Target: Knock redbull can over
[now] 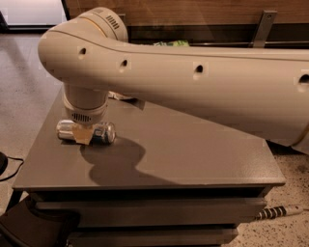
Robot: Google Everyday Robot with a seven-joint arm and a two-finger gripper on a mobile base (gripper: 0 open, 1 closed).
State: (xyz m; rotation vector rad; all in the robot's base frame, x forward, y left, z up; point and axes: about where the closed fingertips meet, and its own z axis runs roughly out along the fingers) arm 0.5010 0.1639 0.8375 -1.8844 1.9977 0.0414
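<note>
Redbull can (103, 131): it lies on its side on the table top, near the left edge, with its long side turned to the camera. The silver body and some blue show; the lettering is too small to read.
Place of the can: directly under the wrist of the arm, at the left part of the table, well apart from the right edge.
Gripper (82, 134): it points down at a slant from the wrist onto the can. A tan part of it stands in front of the middle of the can and covers that part, so only the two ends of the can show.
State of the gripper: I cannot tell if it is released, clenched or grasping the can; the wrist and the can hide it.
Arm (203, 89): thick and cream coloured, it comes from the right side and crosses over the whole table to the round joint at the upper left.
Table (203, 154): a flat grey top, with dark layers below its front edge.
Shadow (113, 161): a dark shadow of the arm lies on the table, just to the right of the can and in front of it.
Green snack bag (172, 43): only a small strip shows above the arm, at the back.
Pale object (119, 96): it is behind the wrist on the table and mostly hidden; I cannot tell what it is.
Wall (193, 9): brown wood behind the table.
Cable (277, 211): it has a striped end and lies on the speckled floor at the lower right.
</note>
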